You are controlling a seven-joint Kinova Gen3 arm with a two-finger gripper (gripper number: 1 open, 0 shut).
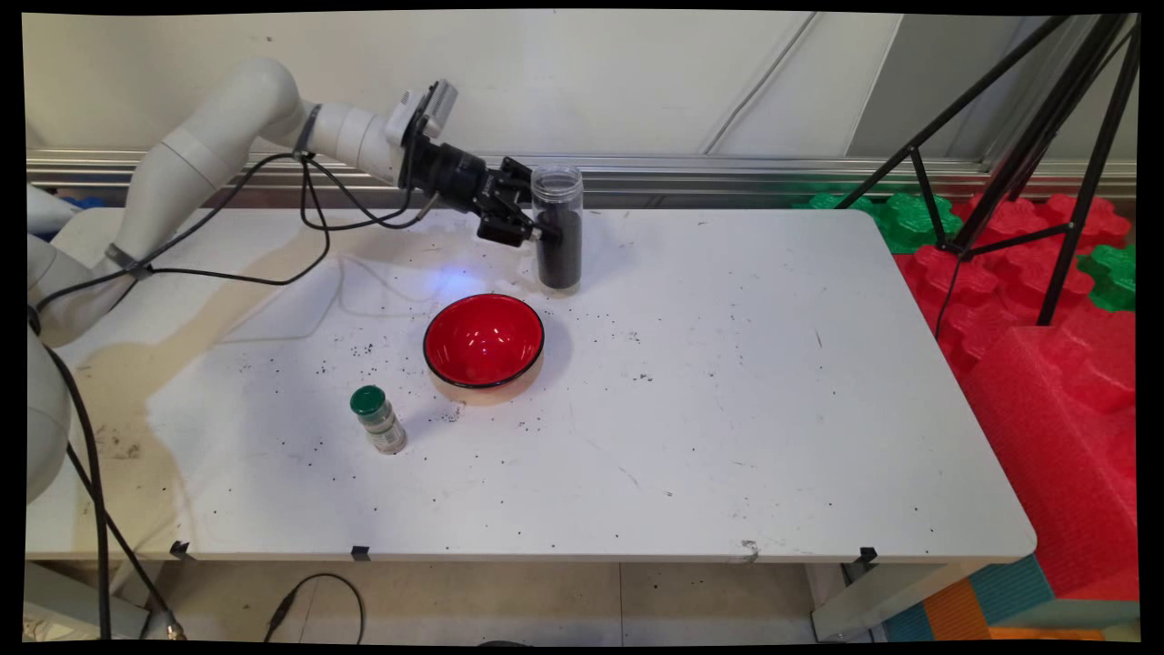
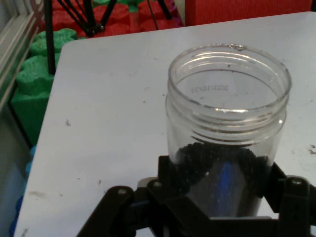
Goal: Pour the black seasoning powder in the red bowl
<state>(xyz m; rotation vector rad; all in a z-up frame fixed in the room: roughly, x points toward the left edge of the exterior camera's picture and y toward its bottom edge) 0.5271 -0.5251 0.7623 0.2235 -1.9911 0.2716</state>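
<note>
The white table (image 1: 727, 409) is smooth and flat with rounded corners, its surface scuffed and scattered with small dark grains. On it, just near the jar, stands a round bowl (image 1: 484, 343) with a glossy red inside and a black rim, and to the bowl's near left a small cylindrical bottle (image 1: 378, 420) with a green cap and a label too small to read. The black gripper (image 1: 542, 233) is clamped on a clear, lidless plastic jar (image 1: 557, 227) with a threaded neck, upright toward the table's far side and holding dark granules; faint print on its far wall is illegible.
</note>
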